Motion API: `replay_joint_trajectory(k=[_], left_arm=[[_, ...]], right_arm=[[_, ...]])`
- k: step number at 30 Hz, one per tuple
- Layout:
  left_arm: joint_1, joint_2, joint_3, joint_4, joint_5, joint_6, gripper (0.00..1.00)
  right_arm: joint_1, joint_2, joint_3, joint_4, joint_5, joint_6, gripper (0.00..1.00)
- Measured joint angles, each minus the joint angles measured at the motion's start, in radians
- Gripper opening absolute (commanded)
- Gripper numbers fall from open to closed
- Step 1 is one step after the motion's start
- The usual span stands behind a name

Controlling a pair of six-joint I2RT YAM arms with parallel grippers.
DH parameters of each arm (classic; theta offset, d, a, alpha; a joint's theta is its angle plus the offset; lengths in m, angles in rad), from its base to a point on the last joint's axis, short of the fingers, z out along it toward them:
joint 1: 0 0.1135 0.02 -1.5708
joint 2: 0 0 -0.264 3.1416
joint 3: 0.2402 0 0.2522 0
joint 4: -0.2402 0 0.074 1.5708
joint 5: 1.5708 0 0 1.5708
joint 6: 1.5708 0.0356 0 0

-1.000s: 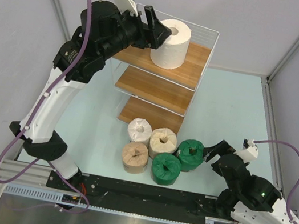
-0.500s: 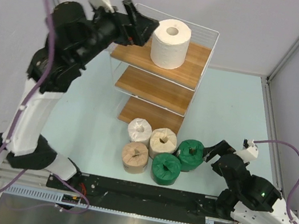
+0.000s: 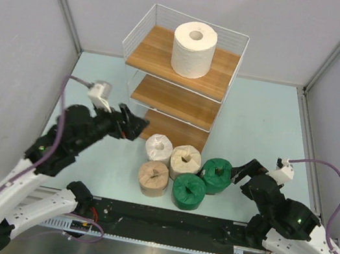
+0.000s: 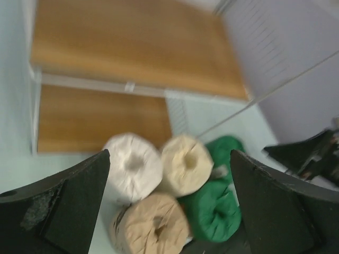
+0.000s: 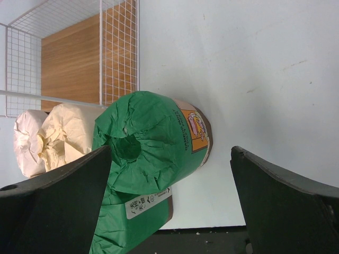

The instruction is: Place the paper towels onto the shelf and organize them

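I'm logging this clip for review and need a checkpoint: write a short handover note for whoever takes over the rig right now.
Left gripper: open, empty, over the table beside the white-wrapped roll.
Right gripper: open, empty, pointed at the rear green roll.
Things: plain white roll upright on the shelf's top board; the lower boards look bare. In a cluster before the shelf are the white-wrapped roll, beige roll, tan roll and both green rolls, including the front green roll.
Done: one roll shelved.
Left: five rolls.
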Motion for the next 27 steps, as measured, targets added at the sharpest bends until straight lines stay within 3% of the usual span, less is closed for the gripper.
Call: replay_joint_trajectory(k=[3, 6, 17, 27], left_arm=[[0.000, -0.020, -0.214, 0.002, 0.029, -0.062, 1.00], [0.000, -0.029, -0.327, -0.005, 0.031, -0.103, 1.00], [0.000, 0.023, -0.474, 0.261, 0.031, -0.178, 1.00], [0.000, 0.081, -0.545, 0.320, -0.050, -0.204, 1.00]], right_arm=[[0.000, 0.000, -0.006, 0.000, 0.000, 0.003, 1.00], [0.000, 0.000, -0.011, 0.000, 0.000, 0.005, 1.00], [0.000, 0.000, -0.011, 0.000, 0.001, 0.007, 1.00], [0.000, 0.000, -0.011, -0.003, 0.023, 0.015, 1.00]])
